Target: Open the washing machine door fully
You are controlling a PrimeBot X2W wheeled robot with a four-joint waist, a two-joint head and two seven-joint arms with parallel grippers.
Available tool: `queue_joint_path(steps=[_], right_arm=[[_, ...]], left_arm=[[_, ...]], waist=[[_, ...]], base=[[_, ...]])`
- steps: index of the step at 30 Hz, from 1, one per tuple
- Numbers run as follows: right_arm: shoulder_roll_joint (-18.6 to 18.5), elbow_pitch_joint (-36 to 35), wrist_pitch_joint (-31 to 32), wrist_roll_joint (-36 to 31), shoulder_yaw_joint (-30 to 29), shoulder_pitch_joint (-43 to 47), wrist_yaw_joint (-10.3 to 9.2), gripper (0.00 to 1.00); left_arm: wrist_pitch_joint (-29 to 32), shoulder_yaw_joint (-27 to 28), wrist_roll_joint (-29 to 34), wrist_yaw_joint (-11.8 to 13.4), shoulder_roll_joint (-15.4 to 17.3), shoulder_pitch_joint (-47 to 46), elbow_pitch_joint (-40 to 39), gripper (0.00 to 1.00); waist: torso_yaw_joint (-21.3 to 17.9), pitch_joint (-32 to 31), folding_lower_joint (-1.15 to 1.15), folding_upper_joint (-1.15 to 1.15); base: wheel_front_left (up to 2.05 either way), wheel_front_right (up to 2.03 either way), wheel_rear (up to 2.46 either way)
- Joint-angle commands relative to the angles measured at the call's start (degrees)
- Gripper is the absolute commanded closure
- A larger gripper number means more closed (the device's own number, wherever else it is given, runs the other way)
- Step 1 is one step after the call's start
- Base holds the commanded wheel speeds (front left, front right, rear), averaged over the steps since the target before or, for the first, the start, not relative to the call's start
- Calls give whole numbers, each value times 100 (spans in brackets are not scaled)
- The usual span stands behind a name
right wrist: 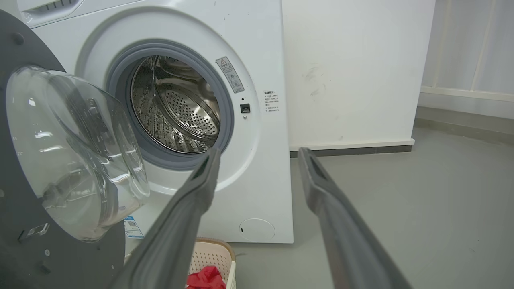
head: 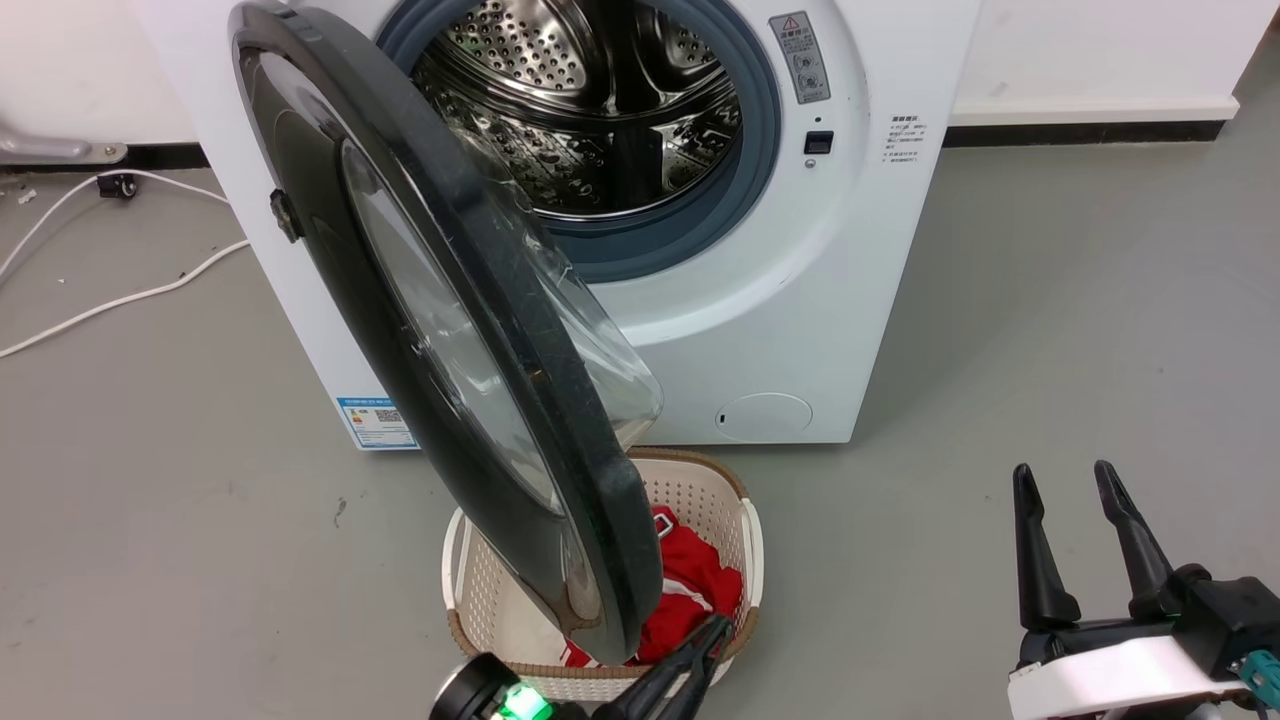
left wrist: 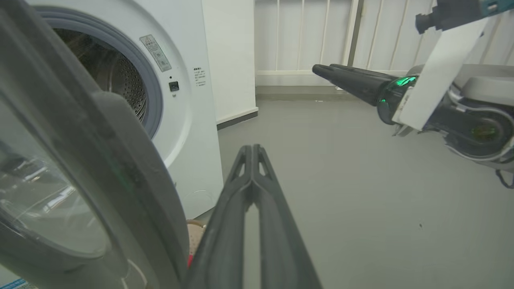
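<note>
Washing machine door open | basket below holds red garment

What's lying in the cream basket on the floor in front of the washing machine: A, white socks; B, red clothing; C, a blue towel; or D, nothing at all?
B: red clothing lies in the basket, just under the lower edge of the open washing machine door.
</note>
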Motion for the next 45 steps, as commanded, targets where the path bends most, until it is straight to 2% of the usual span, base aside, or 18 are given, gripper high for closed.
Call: queue_joint_path(steps=[1, 11, 19, 25, 31, 45], right_arm=[[11, 21, -10, 25, 9, -2, -2, 0], [11, 136, -8, 100, 77, -77, -2, 0], [11, 207, 18, 149, 128, -106, -2, 0], [11, 250, 15, 200, 165, -86, -2, 0], [11, 299, 15, 214, 215, -111, -2, 0], [11, 385, 18, 287, 194, -58, -2, 0]], left_arm=[[28, -6, -26, 33, -68, -43, 107, 100], [-14, 193, -93, 442, -637, -825, 1001, 100], [-92, 231, -249, 783, -840, -1263, 1507, 100], [-116, 278, -322, 1027, -867, -1332, 1685, 100], [-156, 387, -394, 1147, -833, -1281, 1723, 100], [55, 461, -478, 1465, -564, -615, 1008, 100]], waist=[[4, 22, 0, 0], [-60, 72, 0, 0], [-81, 91, 0, 0], [-53, 108, 0, 0], [-29, 102, 0, 0], [325, 23, 0, 0]], base=[[0, 0, 0], [0, 0, 0], [0, 0, 0], [0, 0, 0], [0, 0, 0], [0, 0, 0]])
